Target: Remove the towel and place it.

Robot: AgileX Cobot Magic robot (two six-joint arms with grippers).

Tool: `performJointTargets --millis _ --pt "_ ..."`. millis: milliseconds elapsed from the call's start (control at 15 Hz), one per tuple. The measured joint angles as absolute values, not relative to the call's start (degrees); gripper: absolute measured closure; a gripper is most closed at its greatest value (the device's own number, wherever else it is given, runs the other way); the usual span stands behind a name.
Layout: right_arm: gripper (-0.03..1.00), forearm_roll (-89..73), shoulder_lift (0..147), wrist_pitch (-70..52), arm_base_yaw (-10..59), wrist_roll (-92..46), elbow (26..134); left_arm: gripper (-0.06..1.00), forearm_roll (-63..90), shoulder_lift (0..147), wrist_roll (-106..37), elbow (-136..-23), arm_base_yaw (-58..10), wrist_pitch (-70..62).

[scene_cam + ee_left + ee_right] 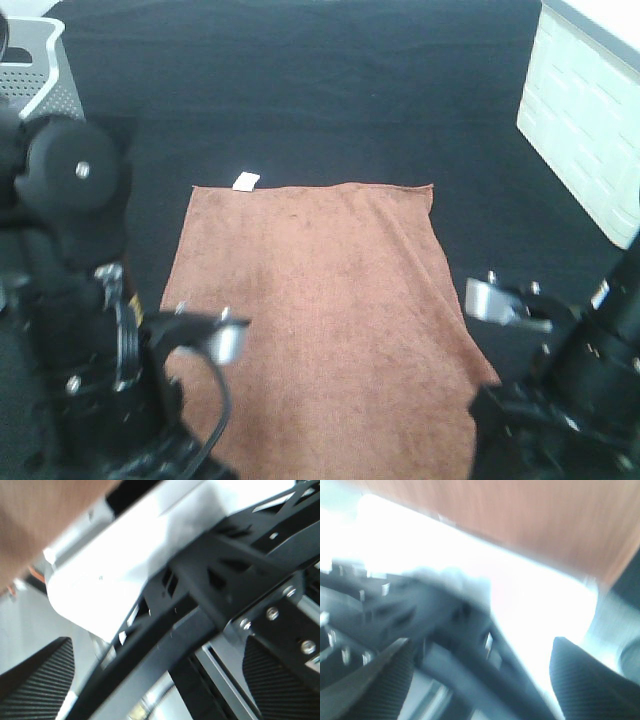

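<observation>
You're looking at a towel [320, 310] of brown terry cloth, matt and fuzzy, with a white tag [246, 181] at its edge. Your table [300, 90] wears black matt cloth. The left fingers [37, 680] show black, finely ribbed pads, faintly glossy.

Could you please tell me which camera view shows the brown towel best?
The exterior high view: the towel lies flat on the black cloth, nearly whole, tag visible. Both wrist views catch only a blurred brown patch.

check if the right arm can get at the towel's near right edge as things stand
Probably yes. The towel lies flat and bare on the black cloth, and the right arm sits just beside its right edge with nothing between them.
</observation>
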State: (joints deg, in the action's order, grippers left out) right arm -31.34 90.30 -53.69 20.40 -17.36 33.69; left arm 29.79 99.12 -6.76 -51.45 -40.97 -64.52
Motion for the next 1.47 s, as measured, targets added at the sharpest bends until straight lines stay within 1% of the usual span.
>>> performJointTargets --millis 133,200,333,400,533,733,867,933,1067,1200,1467 --pt "0.27 -28.5 89.8 -51.5 20.3 -16.1 39.2 0.09 25.7 99.1 -7.9 -57.0 -40.5 -64.5" --pt "0.27 -26.0 89.8 -50.9 20.3 -14.7 42.7 0.09 23.7 99.1 -7.9 -59.7 -38.7 -64.6" --pt "0.27 -19.5 90.0 -50.5 20.3 -11.7 51.1 0.09 20.7 99.2 -8.1 -65.3 -32.2 -64.2" --pt "0.27 -17.4 90.6 -50.8 19.6 -10.8 55.6 0.09 20.1 99.8 -8.7 -68.2 -27.7 -63.9" --pt "0.24 -16.6 93.4 -53.4 14.8 -10.7 62.7 0.09 19.5 101.9 -11.1 -73.2 -19.8 -63.1" --pt "0.13 -20.8 101.1 -58.6 6.1 -14.2 74.5 0.09 19.5 107.4 -14.5 -81.1 -11.5 -61.5" --pt "0.11 -20.9 102.6 -57.0 5.7 -14.3 76.4 0.09 20.2 111.3 -14.8 -84.0 -8.2 -59.8" --pt "0.11 -21.4 102.9 -52.8 5.7 -15.2 76.9 0.09 20.3 113.3 -14.8 -85.0 -7.0 -58.0" --pt "0.11 -23.4 105.4 -50.6 5.4 -18.7 78.9 0.09 21.0 117.3 -15.6 -87.2 -6.0 -54.9" --pt "0.11 -25.2 113.1 -52.4 4.9 -23.0 84.4 0.09 22.2 121.9 -17.1 -91.5 -6.0 -54.0" --pt "0.11 -26.1 125.8 -55.1 4.9 -24.5 96.3 0.09 25.1 131.5 -18.0 -101.1 -6.0 -53.7"
